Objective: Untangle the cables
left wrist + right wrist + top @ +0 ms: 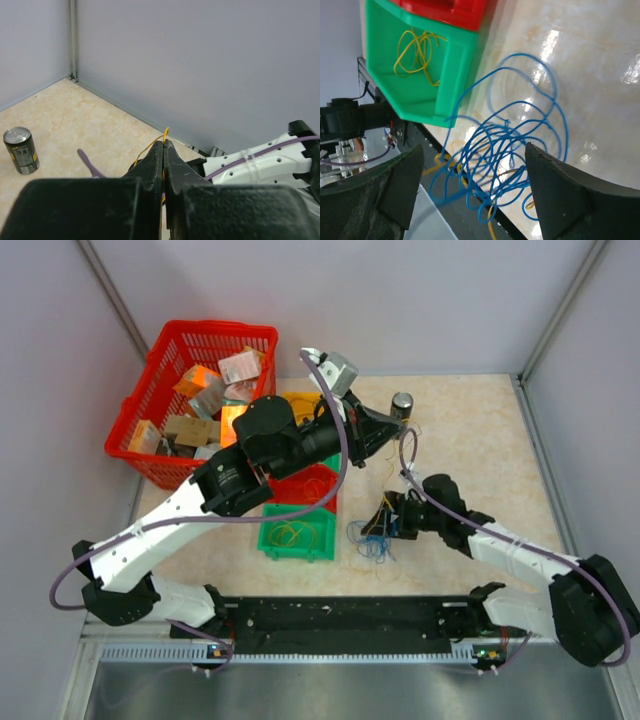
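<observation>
Right gripper (475, 192), nearest the arm bases, with jaws spread wide and nothing pinched; one finger (560, 200) stands on each side of the blue cable tangle (515, 150). The tangle lies in loose overlapping loops on the beige table (600, 50), with a few orange strands (440, 165) threaded through its near part. Whether the fingers touch the loops cannot be told.

Just beside the tangle, to its left in the top view, is a green bin (452, 75) holding a coil of yellow wire (415, 50). A red bin (300, 485) adjoins its far side, and a yellow bin (300, 405) lies beyond that, partly hidden by the left arm.

Left gripper (163, 145), reaching over the bins, has its fingers pressed together on a thin orange wire (151, 141), which arcs up out of the closed tips. Further on, a dark drinks can (21, 150) stands upright on the table, apart from the gripper.

At the far left, a red mesh basket (165, 370) filled with small cartons sits against the wall
</observation>
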